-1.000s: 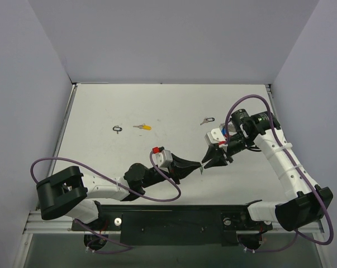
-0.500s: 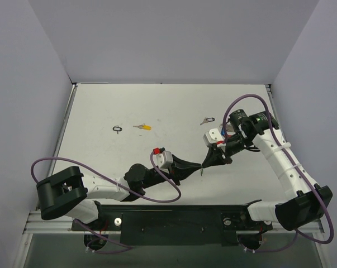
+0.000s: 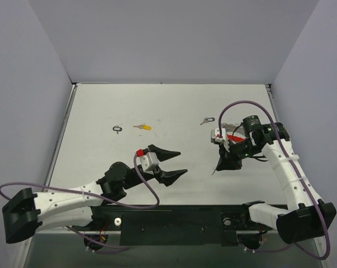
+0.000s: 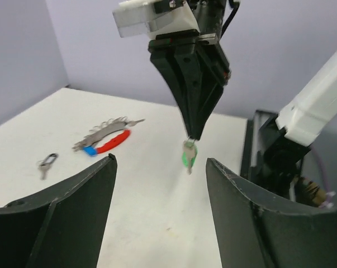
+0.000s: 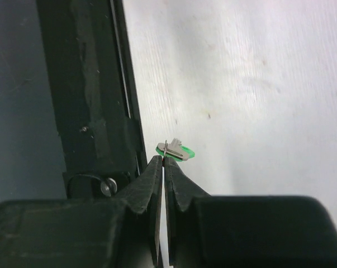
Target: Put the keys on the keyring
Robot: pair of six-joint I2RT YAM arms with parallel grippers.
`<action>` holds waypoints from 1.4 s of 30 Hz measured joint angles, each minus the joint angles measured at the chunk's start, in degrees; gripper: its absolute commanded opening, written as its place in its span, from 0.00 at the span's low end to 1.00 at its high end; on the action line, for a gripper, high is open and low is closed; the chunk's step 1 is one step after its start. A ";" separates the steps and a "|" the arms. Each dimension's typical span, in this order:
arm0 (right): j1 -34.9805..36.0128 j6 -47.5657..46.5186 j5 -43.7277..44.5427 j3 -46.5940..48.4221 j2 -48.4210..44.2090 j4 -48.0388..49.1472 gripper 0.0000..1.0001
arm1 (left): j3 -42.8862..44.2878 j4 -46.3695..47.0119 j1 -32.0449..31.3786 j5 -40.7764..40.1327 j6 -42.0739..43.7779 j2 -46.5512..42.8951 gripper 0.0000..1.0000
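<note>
The green key [image 5: 178, 150] hangs from my right gripper [image 5: 164, 157], which is shut on the small wire loop at its head; the left wrist view shows the same green key [image 4: 189, 157] dangling under the right gripper [image 4: 193, 135], above the table. My left gripper [image 4: 160, 162] is open and holds nothing, a short way back from the key. In the top view the left gripper [image 3: 172, 163] is to the left of the right gripper [image 3: 217, 167]. The keyring [image 4: 105, 137], a silver coil with a red piece and a blue key, lies on the table behind; in the top view the keyring [image 3: 233, 136] is partly hidden by the right arm.
A yellow key [image 3: 144, 127] and a small black loop [image 3: 118, 129] lie at the far left centre. A black-headed key [image 3: 207, 120] lies near the keyring and shows as a key [image 4: 46, 164] in the left wrist view. The black base rail [image 5: 90, 89] runs along the table's near edge.
My left gripper has opened, let go of the green key and drawn back to the left. The right gripper has shut on the key and shifted slightly right.
</note>
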 measured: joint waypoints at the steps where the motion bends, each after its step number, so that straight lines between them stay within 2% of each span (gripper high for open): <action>1: -1.60 0.31 2.01 -0.11 -0.39 -0.52 0.00 | 0.87 -5.60 0.28 -0.11 2.05 -2.97 0.75; 3: -4.44 0.46 4.98 -0.74 -0.39 -1.40 0.00 | 4.81 -19.78 0.42 -0.46 8.31 -8.37 0.75; 7: -12.28 0.94 11.78 -3.61 1.75 -2.56 0.00 | 9.68 -39.21 0.39 -2.80 18.21 -13.44 0.75; 10: -16.81 1.64 17.09 -4.72 4.63 -2.86 0.00 | 8.20 -48.39 0.42 -5.33 23.23 -16.52 0.76; 15: -18.38 4.17 23.96 -5.03 10.84 -2.93 0.00 | 5.99 -58.36 0.42 -7.10 28.55 -16.79 0.76; 25: -17.33 15.45 32.92 -1.49 29.49 3.61 0.00 | 6.01 -65.77 0.39 -7.32 31.78 -15.04 0.76; 35: -12.24 23.80 36.46 7.63 40.13 8.52 0.00 | 6.03 -66.42 0.39 -7.04 32.28 -15.30 0.76; 42: -9.84 27.02 37.64 10.03 44.37 10.25 0.00 | 6.05 -66.42 0.39 -7.02 32.33 -15.30 0.76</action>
